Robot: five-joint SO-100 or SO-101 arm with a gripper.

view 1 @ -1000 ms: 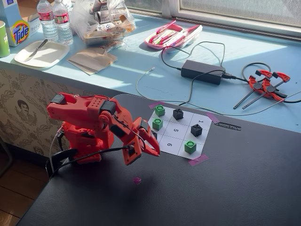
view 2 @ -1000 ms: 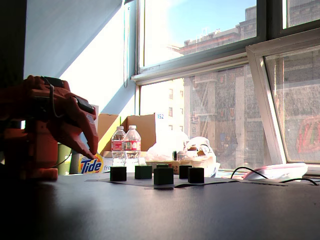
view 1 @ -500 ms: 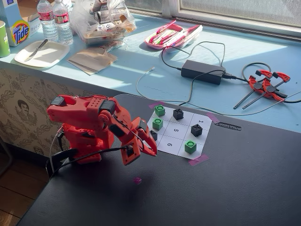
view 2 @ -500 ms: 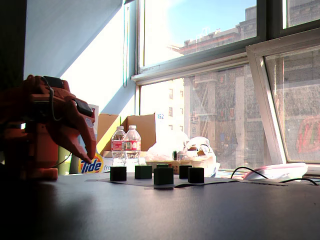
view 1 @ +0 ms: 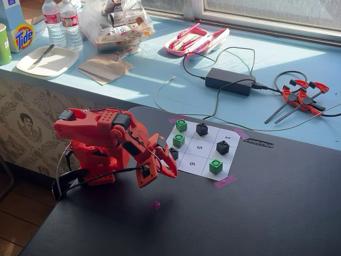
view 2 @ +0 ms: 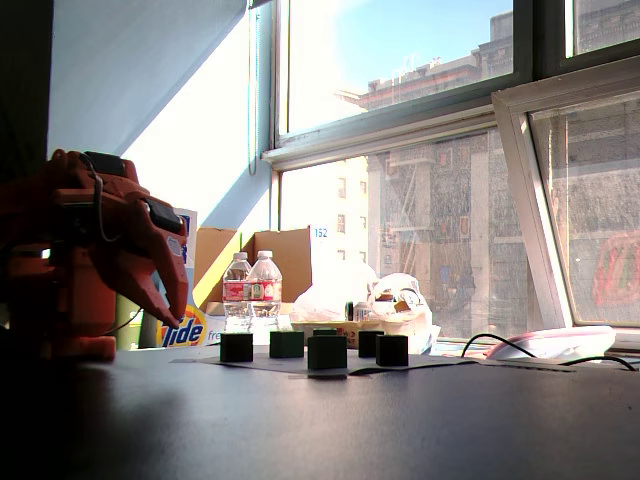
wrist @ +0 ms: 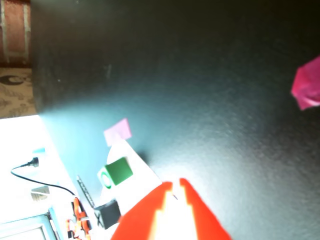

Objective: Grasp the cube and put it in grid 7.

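Three green cubes: all sit on the paper grid [view 1: 201, 148], centre of a fixed view
Cube at lower right corner: green [view 1: 215, 166], in the cell below the black one; also seen at lower left of the wrist view [wrist: 114, 173]
Other green cubes: one at the grid's top corner [view 1: 181, 125], one just below it [view 1: 178, 140]
Black cubes: one [view 1: 201, 128] in the upper row, one [view 1: 222, 147] under the printed 1, one [view 1: 173, 153] partly hidden beside the claw
Cell 7: number not readable; I cannot tell which corner it is
Arm: red [view 1: 101, 141], folded low at left of the frame
Claw [view 1: 160, 172]: empty, above the dark table [view 1: 266, 202], left of the grid, tips nearly together in the wrist view [wrist: 174, 187]
Pink scrap [view 1: 155, 204]: on the table below the claw
Low side view: cubes are dark silhouettes; arm [view 2: 90, 260] at left edge
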